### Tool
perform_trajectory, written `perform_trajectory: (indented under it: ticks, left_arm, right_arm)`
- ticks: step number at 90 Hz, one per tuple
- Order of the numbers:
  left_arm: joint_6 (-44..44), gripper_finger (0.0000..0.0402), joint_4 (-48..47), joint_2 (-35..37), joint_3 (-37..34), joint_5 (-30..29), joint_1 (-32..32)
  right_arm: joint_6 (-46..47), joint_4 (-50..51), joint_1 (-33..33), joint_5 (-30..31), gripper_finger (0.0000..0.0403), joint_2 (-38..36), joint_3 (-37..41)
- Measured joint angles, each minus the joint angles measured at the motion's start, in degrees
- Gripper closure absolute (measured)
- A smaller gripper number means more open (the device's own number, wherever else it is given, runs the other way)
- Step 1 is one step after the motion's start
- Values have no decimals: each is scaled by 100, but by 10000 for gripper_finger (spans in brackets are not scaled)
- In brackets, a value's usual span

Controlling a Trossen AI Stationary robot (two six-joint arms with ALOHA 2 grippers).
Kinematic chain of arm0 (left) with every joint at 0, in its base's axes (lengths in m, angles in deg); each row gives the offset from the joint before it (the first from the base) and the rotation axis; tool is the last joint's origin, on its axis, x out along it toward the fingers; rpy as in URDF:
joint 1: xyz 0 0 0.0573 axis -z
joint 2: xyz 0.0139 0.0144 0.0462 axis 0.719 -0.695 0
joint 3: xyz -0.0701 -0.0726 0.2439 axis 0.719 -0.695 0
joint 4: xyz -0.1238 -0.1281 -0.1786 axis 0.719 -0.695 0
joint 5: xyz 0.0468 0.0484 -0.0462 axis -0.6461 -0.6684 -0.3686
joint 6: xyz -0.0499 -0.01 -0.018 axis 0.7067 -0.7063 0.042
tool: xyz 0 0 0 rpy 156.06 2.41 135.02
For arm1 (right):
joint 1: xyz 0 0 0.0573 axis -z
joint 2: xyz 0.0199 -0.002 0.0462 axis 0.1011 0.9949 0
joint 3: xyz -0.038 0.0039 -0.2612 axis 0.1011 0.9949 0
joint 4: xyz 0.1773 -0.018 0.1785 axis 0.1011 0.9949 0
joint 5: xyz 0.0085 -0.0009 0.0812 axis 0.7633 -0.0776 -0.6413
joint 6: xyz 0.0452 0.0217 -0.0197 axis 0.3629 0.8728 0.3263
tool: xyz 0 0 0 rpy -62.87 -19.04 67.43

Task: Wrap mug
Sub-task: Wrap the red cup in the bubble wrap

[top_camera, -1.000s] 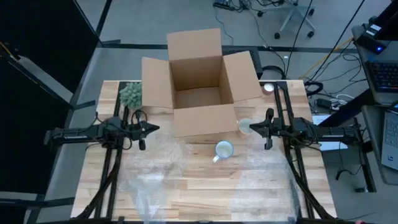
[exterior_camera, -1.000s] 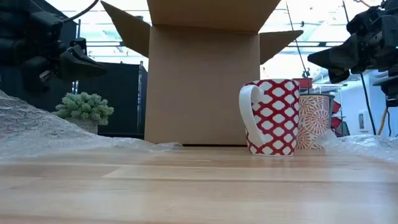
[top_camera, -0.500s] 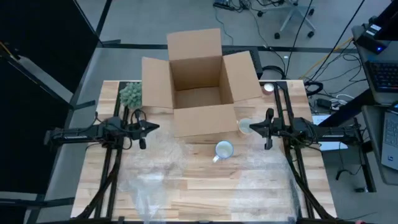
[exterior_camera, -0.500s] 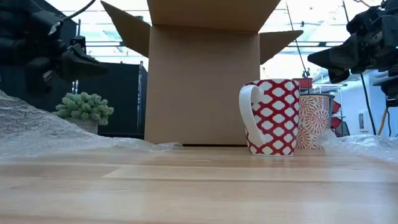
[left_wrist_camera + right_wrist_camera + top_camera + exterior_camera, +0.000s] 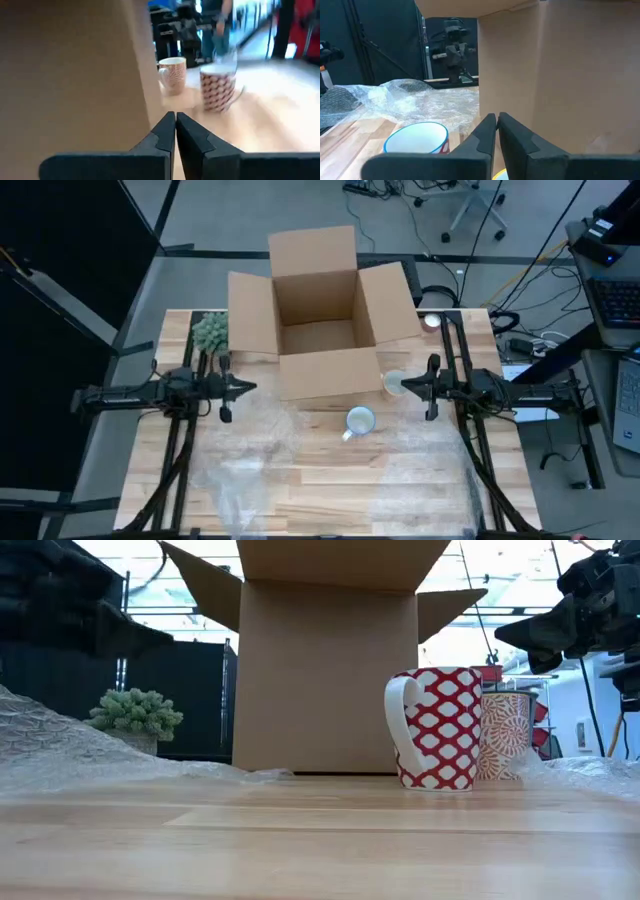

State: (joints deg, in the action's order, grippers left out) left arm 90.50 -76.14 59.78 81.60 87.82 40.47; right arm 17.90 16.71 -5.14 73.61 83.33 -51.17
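Two mugs are sitting on the table (image 5: pixel 300 490) just in front of the box (image 5: pixel 320 310): a red-and-white mug (image 5: pixel 437 728) w/ its handle facing the low camera's left, and a 2nd patterned mug (image 5: pixel 508 735) right beside it, nearer the box's right front corner; can't tell if they're touching. From above, the red mug (image 5: pixel 360 421) is standing upright on bare wood, approx. mid-table, slightly right of centre. Wrap is spreading across the table's front half and bunching up at the low view's left, near a small green plant (image 5: pixel 135 712). Left gripper (image 5: pixel 247 387) is hanging above the table by the box's left front corner, pointing inward, fingers pressed together, holding nothing; its wrist cam is showing the jaws clenched, w/ both mugs beyond. Right gripper (image 5: pixel 408 387) is hovering by the box's right front corner, next to the 2nd mug, also pointing inward, jaws clenched and empty. Right wrist view is showing a white mug rim (image 5: pixel 416 137) below the fingers and the box wall alongside.
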Motion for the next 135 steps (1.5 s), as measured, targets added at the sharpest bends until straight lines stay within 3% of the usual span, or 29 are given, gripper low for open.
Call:
perform_trajectory:
  ticks: [6, 23, 38, 54, 70, 89, 102, 120, 135]
  left_arm:
    - [713, 398, 10, 0, -1, -2, 0]
    - [1321, 398, 343, 0, -2, 31, 0]
    - [1297, 400, 425, -29, 410, 258, 53]
    - [502, 401, 32, -380, 1266, 249, 190]
    - [383, 401, -434, -1556, 2258, 231, 546]
    - [191, 401, -1008, -3196, 3507, -126, 1477]
    - [864, 401, -1744, -4083, 4369, -714, 2479]
    - [1043, 401, -1563, -5478, 5165, -1692, 3864]
    - [839, 401, -1111, -6783, 5621, -2331, 4351]
  right_arm:
    - [0, -1, 1, 0, 394, 0, -1]
    - [0, -2, 0, 0, 394, -1, 0]
    - [0, -4, 1, 0, 394, -1, 0]
    - [0, -1, 0, 0, 394, -1, 0]
    - [0, -2, 2, 0, 394, 1, -1]
    - [1, -2, 0, 0, 394, -1, -1]
    - [0, -2, 0, 0, 394, -1, 0]
    - [0, 0, 0, 0, 394, -1, 0]
    - [0, -2, 1, 0, 394, -1, 0]
